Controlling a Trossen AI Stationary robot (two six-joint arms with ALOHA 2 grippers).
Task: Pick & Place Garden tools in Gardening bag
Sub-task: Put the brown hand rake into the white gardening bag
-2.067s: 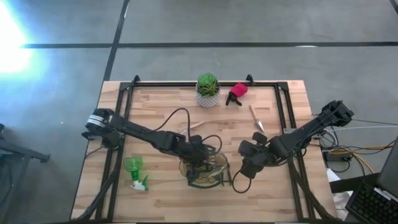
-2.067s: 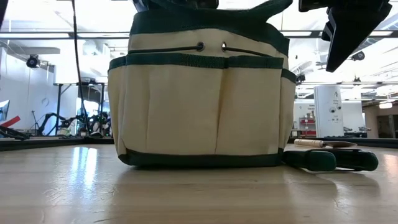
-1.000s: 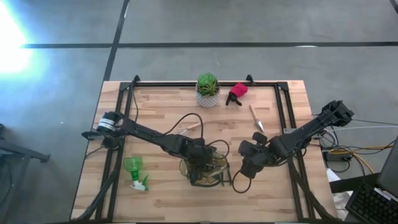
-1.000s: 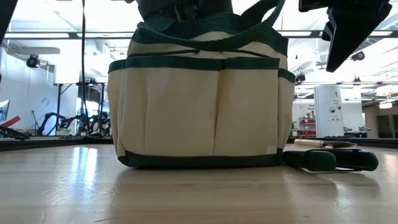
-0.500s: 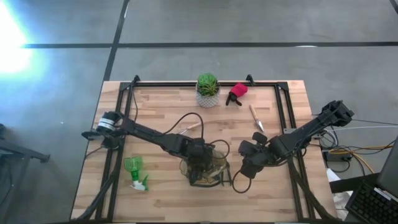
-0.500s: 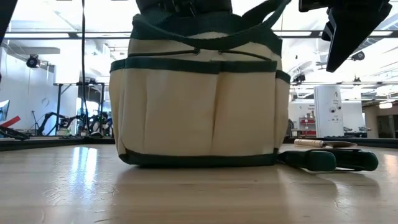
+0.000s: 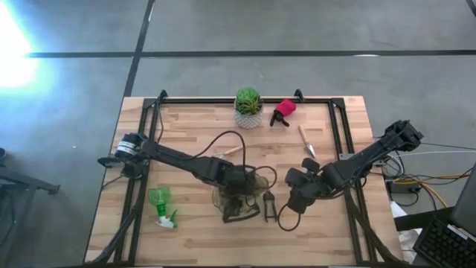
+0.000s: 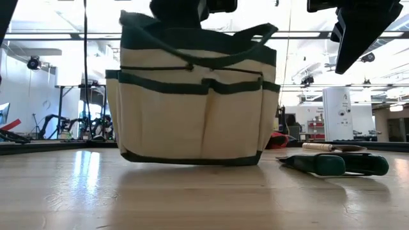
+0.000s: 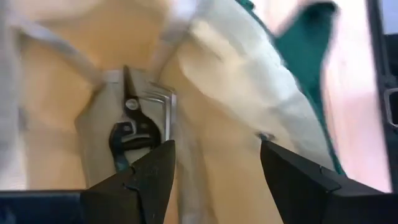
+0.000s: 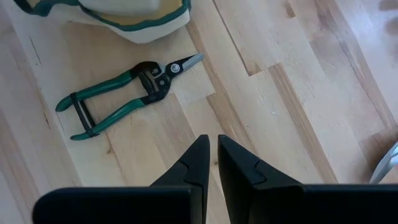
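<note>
The gardening bag (image 7: 253,190), cream with dark green trim, stands at the table's middle and looks tilted in the low view (image 8: 192,115). My left gripper (image 7: 236,192) is open over its mouth. Past its fingers (image 9: 216,149) a dark metal pruner (image 9: 134,134) lies inside the bag. A green-handled pruner (image 7: 269,205) lies flat on the table just right of the bag (image 10: 124,93). My right gripper (image 7: 290,199) hovers shut above the table beside that pruner (image 10: 212,142). A green spray bottle (image 7: 161,205) lies at the near left. My left gripper stands open in the bag's mouth, with cream cloth (image 9: 217,106) showing between its fingers. Whether the fingers touch the cloth, I cannot tell.
A potted plant (image 7: 248,108) and a red-and-black sprayer piece (image 7: 284,112) stand at the far edge. A wooden-handled trowel (image 7: 306,141) lies far right of the bag, and another wooden-handled tool (image 7: 230,150) lies behind it. A black frame (image 7: 149,126) runs along the table's sides.
The bag has slid toward the table's left and a little farther away and now leans. This has uncovered the whole green-handled pruner on its right. My left gripper has barely moved.
</note>
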